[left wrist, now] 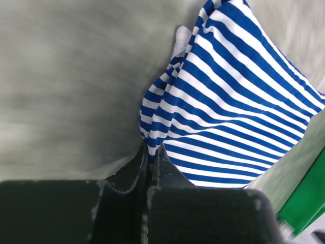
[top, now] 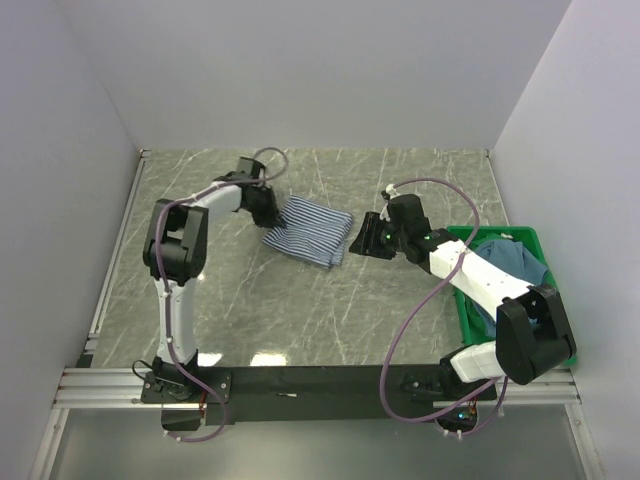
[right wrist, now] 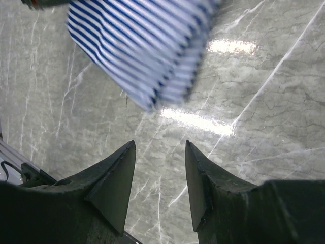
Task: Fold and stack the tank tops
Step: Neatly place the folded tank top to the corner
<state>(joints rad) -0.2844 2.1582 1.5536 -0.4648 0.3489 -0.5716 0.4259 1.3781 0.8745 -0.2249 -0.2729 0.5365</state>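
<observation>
On the table (top: 300,320), left end effector (top: 268,214) tight on striped tank top (top: 312,232), arm (top: 205,203) bent.

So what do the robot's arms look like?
Both the left arm and the right arm have smooth white tube-shaped links joined by chunky black joints. A thin purplish-grey cable loops loosely along each one. The jaws are matte black plastic, wedge-shaped and slightly scuffed with pale specks.

A green crate (top: 515,233) sits at the right edge of the marbled table (top: 330,310) (plastic, it seems).
</observation>
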